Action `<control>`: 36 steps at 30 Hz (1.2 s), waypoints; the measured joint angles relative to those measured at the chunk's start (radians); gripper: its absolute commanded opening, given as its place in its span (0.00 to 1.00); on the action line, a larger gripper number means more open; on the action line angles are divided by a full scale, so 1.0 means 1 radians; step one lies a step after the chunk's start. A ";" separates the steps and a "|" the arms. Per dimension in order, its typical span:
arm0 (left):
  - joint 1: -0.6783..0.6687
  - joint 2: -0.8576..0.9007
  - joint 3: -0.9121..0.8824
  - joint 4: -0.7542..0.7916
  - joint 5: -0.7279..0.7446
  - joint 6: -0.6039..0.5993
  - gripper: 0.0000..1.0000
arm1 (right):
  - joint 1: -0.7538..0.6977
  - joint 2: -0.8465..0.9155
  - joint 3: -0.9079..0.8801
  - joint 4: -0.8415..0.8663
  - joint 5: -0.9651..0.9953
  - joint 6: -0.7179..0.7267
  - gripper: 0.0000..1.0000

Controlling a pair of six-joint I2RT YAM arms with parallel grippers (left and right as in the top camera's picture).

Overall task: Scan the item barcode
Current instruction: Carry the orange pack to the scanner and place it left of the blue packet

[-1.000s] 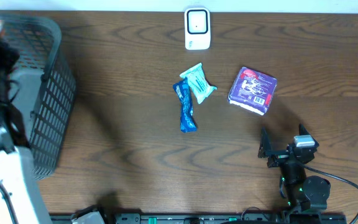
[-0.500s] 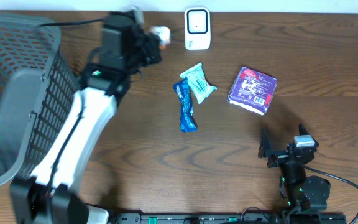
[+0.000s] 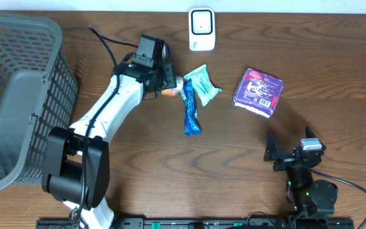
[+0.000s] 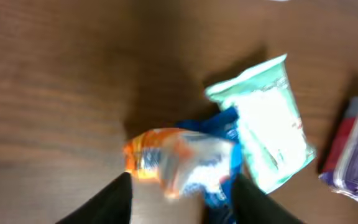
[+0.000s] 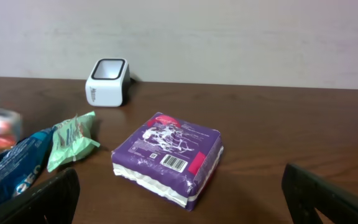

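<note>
A small orange and white packet (image 3: 171, 91) (image 4: 179, 160) is blurred just past the tips of my left gripper (image 3: 168, 83) (image 4: 182, 179). That gripper's jaws stand apart on either side of it, and I cannot tell if they touch it. The packet sits at the top end of a blue wrapper (image 3: 190, 112), beside a green pouch (image 3: 203, 83) (image 4: 269, 121). The white scanner (image 3: 201, 28) (image 5: 107, 81) stands at the table's far edge. My right gripper (image 3: 289, 138) (image 5: 185, 202) hangs open and empty, near a purple pack (image 3: 259, 92) (image 5: 169, 158) with its barcode facing up.
A grey mesh basket (image 3: 18, 95) fills the left side of the table. The left arm (image 3: 100, 121) stretches diagonally from the front left toward the middle. Bare wood lies between the blue wrapper and the right gripper.
The left arm has swung from over the basket, past the scanner, down to the blue wrapper with the small packet. Its jaws have parted. The right arm has not moved.
</note>
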 measured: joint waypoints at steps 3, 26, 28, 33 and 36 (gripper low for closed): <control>0.000 0.000 0.000 -0.025 0.000 0.006 0.62 | 0.000 0.000 0.000 0.000 0.000 0.000 0.99; 0.014 -0.493 0.001 -0.456 -0.015 0.008 0.98 | 0.000 0.000 0.000 0.000 0.000 0.000 0.99; 0.014 -0.493 0.001 -0.492 -0.015 0.008 0.98 | 0.000 0.000 0.000 0.000 0.000 0.000 0.99; 0.014 -0.493 0.001 -0.587 -0.016 0.008 0.98 | 0.000 0.000 0.000 0.000 0.000 0.000 0.99; 0.014 -0.493 0.001 -0.605 -0.015 0.008 0.98 | 0.000 0.000 0.000 0.000 0.000 0.000 0.99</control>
